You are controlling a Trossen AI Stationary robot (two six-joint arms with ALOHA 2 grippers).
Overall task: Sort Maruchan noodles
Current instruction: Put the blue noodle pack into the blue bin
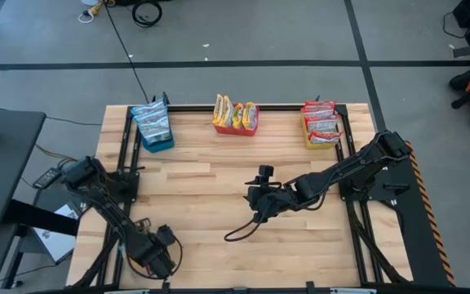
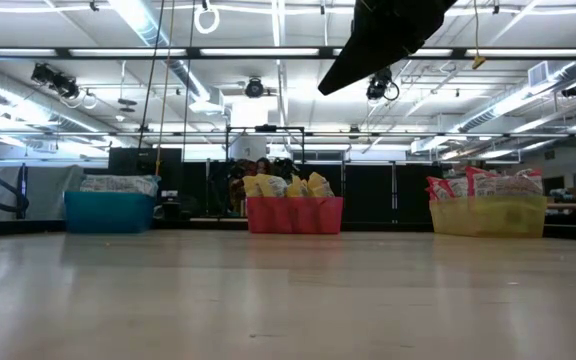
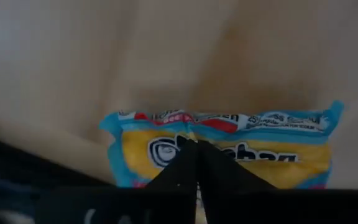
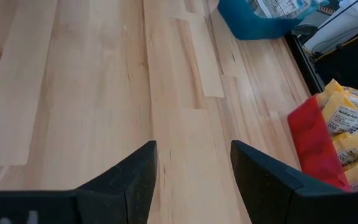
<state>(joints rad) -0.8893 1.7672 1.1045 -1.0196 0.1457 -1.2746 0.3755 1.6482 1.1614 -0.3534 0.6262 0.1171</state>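
Below, left gripper (image 3: 196, 163) clamped on one yellow Maruchan noodle packet (image 3: 229, 149); right gripper (image 4: 193, 163) parted, empty; three bins (image 1: 236, 128) beyond.

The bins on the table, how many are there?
3, in a row along the table's far edge: a blue bin on the left, a red bin in the middle, a yellow bin on the right. None looks hidden.

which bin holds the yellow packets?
The red bin, middle of the three along the table's far edge. The blue bin holds blue-and-white packets, the yellow bin holds red-and-white ones.
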